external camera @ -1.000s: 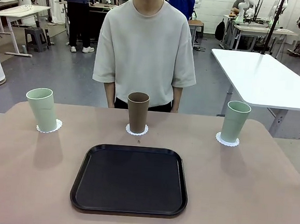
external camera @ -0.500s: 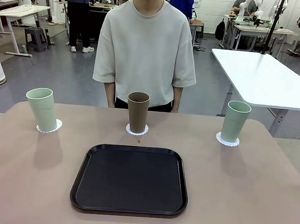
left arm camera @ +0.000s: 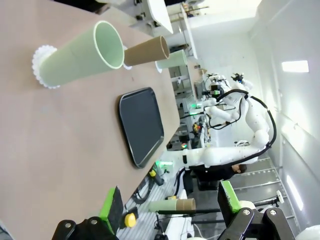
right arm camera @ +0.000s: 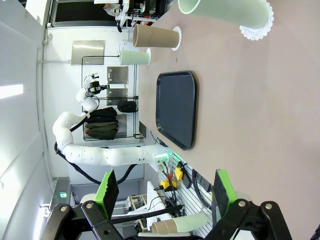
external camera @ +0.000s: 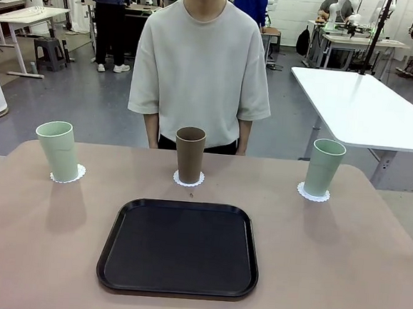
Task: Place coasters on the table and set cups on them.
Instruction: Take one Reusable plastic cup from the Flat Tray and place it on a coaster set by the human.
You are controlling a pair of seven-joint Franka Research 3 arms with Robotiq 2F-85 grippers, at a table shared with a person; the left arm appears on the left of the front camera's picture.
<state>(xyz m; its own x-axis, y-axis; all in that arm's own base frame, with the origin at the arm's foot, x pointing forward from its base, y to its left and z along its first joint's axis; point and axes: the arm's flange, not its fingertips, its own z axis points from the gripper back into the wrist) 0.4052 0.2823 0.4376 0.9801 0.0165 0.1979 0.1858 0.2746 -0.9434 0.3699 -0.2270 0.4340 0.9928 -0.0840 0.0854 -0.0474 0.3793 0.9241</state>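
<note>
On the beige-pink counter point(external camera: 35, 241), 3 cups stand upright in a row along the far edge, each on its own white scalloped coaster. The left mint cup point(external camera: 56, 150) sits near the far left corner on the left coaster point(external camera: 77, 174). The brown cup point(external camera: 189, 154) stands at the middle of the far edge on the middle coaster point(external camera: 188, 182). The right mint cup point(external camera: 324, 167) stands near the far right corner on the right coaster point(external camera: 312, 196). A black tray point(external camera: 180, 247) with nothing on it lies at the middle, toward the near edge, just short of the brown cup. A person point(external camera: 202, 61) in a pale short-sleeved shirt stands at the far edge behind the brown cup, arms down.

In the left wrist view the left gripper point(left arm camera: 170, 205) has its 2 green-padded fingers point(left arm camera: 112, 205) spread wide with nothing between them, held off the counter's side, well apart from the cups. In the right wrist view the right gripper point(right arm camera: 165, 192) likewise has its fingers point(right arm camera: 221, 189) wide apart, gripping nothing, well away from the cups
</note>
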